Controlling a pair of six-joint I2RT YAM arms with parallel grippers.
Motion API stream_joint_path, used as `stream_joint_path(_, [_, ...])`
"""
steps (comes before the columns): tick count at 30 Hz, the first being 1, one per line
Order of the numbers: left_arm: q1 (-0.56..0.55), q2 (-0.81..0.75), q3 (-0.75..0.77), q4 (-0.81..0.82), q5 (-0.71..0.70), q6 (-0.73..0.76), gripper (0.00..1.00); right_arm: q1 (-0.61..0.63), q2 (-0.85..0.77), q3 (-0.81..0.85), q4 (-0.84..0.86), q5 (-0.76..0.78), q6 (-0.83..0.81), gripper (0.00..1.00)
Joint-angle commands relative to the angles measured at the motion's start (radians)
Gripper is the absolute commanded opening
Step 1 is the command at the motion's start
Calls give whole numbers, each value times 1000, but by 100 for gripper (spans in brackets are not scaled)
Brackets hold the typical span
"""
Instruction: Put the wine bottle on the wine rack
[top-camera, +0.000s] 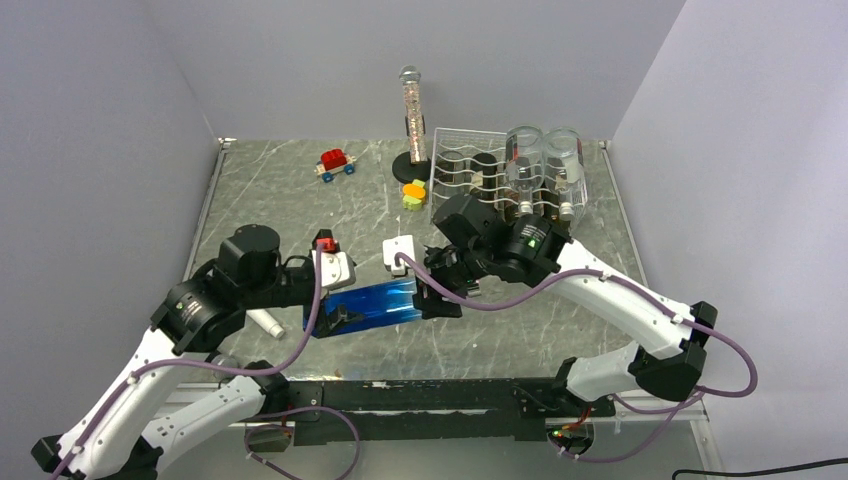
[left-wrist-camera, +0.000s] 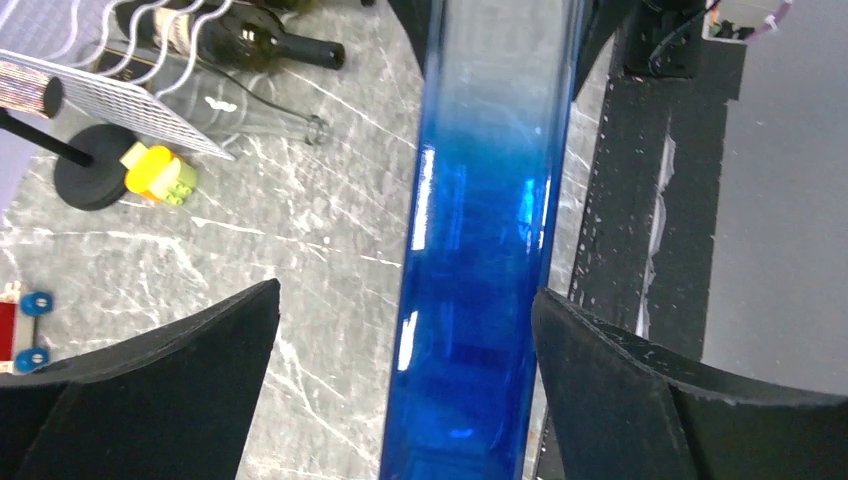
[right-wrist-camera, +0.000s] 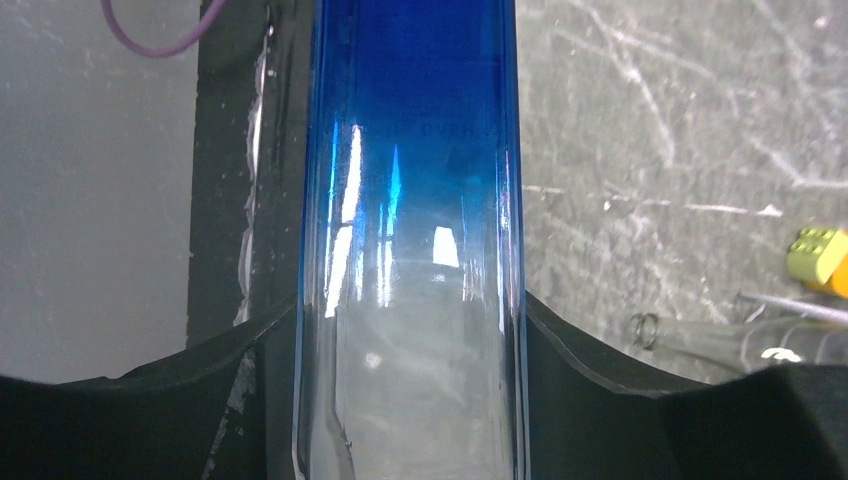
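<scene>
Axis: wine bottle (top-camera: 372, 303) held crosswise before the wine rack (top-camera: 460, 160).
Right claw (right-wrist-camera: 410, 330): pinched on clear end, nearer rack.
Left claw (left-wrist-camera: 405, 295): spread about blue end.

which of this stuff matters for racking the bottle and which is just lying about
For the job: blue wine bottle, clamped in the right gripper; white wine rack.
Lying about: red toy car; yellow-green block; tall tube on a black base; clear bottles in the rack.
</scene>
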Motion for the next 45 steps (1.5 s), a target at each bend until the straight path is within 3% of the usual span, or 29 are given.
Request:
stream_joint_path(1, [6,-5,5,89,-48,-18,99,5,-81,-11,142,12,30,0])
stream_joint_path(7, [5,-39,-19,143,-154,-48,99,5,-114,-87,231,142,96,0])
stream_joint_path(14, [6,-118,-49,214,-258,-103,99,1,-175,-205,419,406,205,0])
stream_joint_path(21, [5,-184,-69,315,-456,-239,99,-51,-279,-261,596,684,315,0])
stream_joint_path(27, [6,-222,-87,343,-464,-301,99,-111,-381,-287,699,815,366,0])
stream_joint_path(32, [6,-225,-95,378,-469,-421,99,-218,-391,-285,703,997,522,0])
stream_joint_path(39, [5,-186,-80,371,-467,-535,99,-378,-361,-314,631,961,721,0])
stream_joint_path(45, [5,-186,-116,411,-422,-587,99,-468,-343,-404,700,873,784,0])
